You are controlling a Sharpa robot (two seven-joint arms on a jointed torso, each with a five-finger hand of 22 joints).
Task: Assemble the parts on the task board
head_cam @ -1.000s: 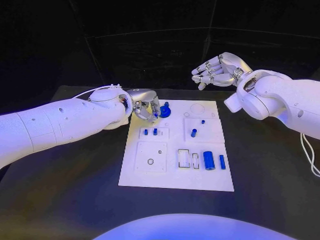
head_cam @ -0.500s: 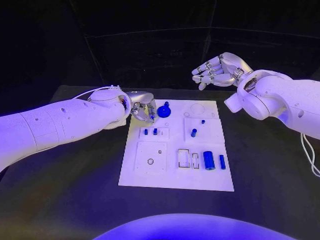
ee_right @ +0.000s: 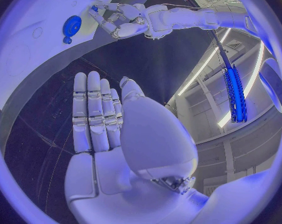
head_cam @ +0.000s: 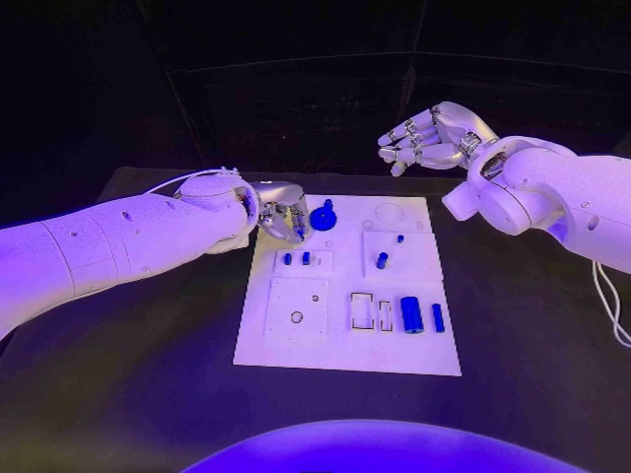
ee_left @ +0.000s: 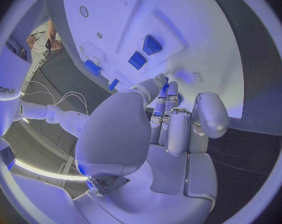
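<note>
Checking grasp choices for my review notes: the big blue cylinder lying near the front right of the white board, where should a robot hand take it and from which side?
Probably across its middle, coming from above. The cylinder lies flat on the board, long axis running front to back, so fingers could close on its curved sides. A thinner blue pin lies close on its right, leaving little room there.

One task board (head_cam: pixel 347 347), two hands: left hand (head_cam: pixel 282 211) and right hand (head_cam: pixel 427 138); at least eight blue parts (head_cam: pixel 412 315), the gear (head_cam: pixel 322 218) beside the left hand
</note>
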